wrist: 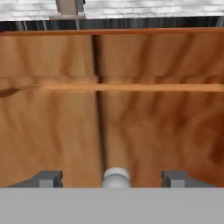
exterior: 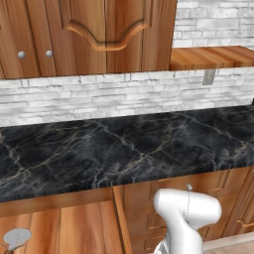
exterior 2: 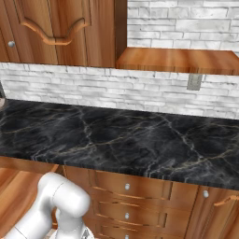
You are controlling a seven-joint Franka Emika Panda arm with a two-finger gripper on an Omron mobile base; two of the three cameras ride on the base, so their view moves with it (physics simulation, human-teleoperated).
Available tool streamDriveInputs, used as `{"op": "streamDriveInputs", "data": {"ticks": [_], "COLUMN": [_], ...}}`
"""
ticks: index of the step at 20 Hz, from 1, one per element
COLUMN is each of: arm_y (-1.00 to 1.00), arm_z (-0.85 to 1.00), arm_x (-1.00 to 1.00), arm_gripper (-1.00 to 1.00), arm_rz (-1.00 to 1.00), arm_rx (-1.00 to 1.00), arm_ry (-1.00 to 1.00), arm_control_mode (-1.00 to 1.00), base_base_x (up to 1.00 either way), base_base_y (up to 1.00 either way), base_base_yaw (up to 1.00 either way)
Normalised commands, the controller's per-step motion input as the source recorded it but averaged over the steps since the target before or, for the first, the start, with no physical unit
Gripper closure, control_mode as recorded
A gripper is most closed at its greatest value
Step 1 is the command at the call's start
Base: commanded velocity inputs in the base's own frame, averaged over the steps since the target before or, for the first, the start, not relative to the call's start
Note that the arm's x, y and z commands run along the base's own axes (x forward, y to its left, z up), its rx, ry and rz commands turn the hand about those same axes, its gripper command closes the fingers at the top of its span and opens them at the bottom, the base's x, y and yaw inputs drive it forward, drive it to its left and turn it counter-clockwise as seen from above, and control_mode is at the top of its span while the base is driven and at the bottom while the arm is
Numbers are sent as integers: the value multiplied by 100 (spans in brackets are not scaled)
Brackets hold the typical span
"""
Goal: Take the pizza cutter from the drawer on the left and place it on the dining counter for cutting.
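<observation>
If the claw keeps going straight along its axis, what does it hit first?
Probably the round silver knob sitting between the open claw's tips, then the wood drawer front behind it. Depth is hard to judge.

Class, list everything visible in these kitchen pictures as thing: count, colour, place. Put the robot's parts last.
round silver-grey pizza cutter wheel: one, grey, in the open drawer
wide brown wooden drawer: one, brown, below the counter
black marble counter: one, black, pale veins, against the brick
white brick wall: one, white, behind the counter
wooden wall cabinets: brown, above
wooden shelf: one, brown
grey wall outlet: one
round silver knob: one, between the fingertips
white arm: one
gripper: one, dark, open
</observation>
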Motion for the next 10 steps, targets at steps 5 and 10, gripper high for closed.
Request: {"op": "streamDriveInputs", "data": {"ticks": [5,10], "arm_y": [0,-10], "arm_z": [68,84], "arm_x": [-4,13], "arm_gripper": [-100,-100], "arm_rz": [0,0], "arm_rx": [0,0], "arm_ry": [-1,1], "arm_control_mode": [-100,-100], "base_base_x": [0,0], "base_base_y": [0,0], "base_base_yaw": [0,0]}}
